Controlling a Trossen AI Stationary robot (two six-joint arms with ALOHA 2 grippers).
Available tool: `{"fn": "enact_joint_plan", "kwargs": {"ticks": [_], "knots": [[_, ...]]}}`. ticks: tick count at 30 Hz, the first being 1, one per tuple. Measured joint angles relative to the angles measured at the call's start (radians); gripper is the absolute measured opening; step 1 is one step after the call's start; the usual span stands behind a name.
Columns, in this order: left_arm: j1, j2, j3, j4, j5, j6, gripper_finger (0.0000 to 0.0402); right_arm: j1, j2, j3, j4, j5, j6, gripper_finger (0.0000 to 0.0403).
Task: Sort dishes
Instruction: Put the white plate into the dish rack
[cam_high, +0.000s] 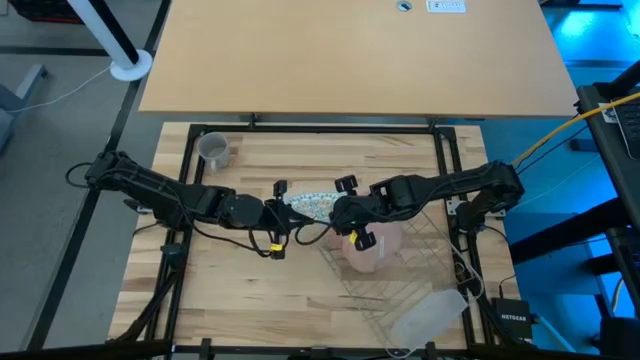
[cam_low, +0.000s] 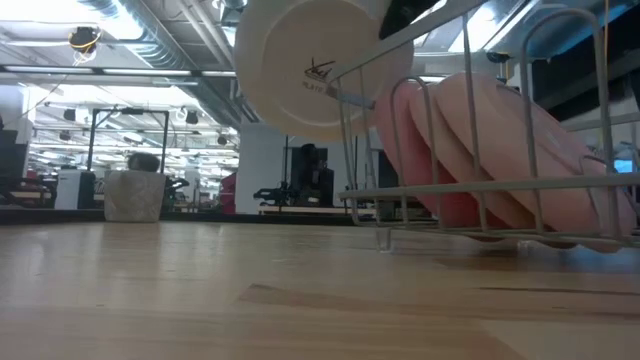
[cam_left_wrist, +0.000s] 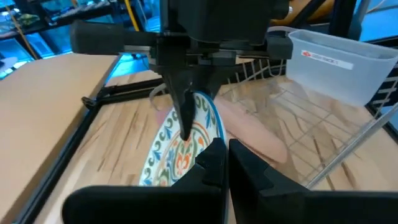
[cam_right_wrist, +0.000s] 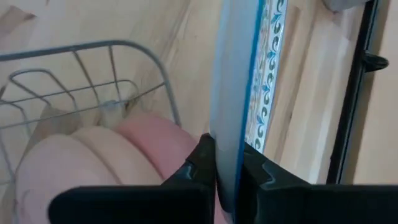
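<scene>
Centrally, in the high view, the patterned plate (cam_high: 312, 205) is held on edge above the surface between two pincers: the left pincer (cam_high: 277, 207) is closed on its rim from the frame's left, and the right pincer (cam_high: 340, 213) has its fingers clamped over the opposite rim, as the right wrist view shows with the plate's edge (cam_right_wrist: 233, 93) sandwiched between them. The step in hand appears to be a handover of this plate toward the wire rack (cam_high: 400, 265); to do it well, the right grip should be confirmed firm before the left one lets go, and the plate should be kept upright so that it can slide into a free slot. Three pink plates (cam_low: 480, 150) already lean in the rack, just beside the raised plate's white underside (cam_low: 300, 70) in the low view, so the incoming plate must clear the rack's front wires (cam_low: 350, 150) and avoid knocking those leaning dishes. A grey mug (cam_high: 214, 148) stands well apart at the upper left of the wooden surface (cam_high: 240, 290), not yet sorted. A translucent plastic tray (cam_high: 430, 315) lies at the rack's lower right, clear of the likely path.
</scene>
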Motion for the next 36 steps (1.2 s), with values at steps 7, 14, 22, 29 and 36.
{"fn": "enact_joint_plan", "kwargs": {"ticks": [7, 14, 22, 29, 36], "knots": [[0.0, -0.041, 0.011, -0.009, -0.053, 0.088, 0.0001, -0.002, 0.0, 0.002, 0.024, 0.052, -0.023, 0.0017], [-0.003, -0.112, 0.016, 0.0, -0.095, 0.134, 0.0002, -0.004, -0.002, 0.002, -0.001, 0.157, -0.09, 0.0016], [-0.004, -0.214, 0.016, -0.009, -0.102, 0.116, 0.0001, 0.004, -0.002, 0.151, -0.107, 0.156, -0.105, 0.0016], [-0.014, -0.255, 0.016, -0.055, -0.103, 0.064, 0.0001, 0.072, -0.003, 0.392, -0.36, 0.128, -0.058, 0.0016], [-0.015, -0.254, 0.003, -0.097, -0.103, -0.025, 0.0, 0.163, -0.011, 0.651, -0.54, -0.162, 0.172, 0.0016]]}}
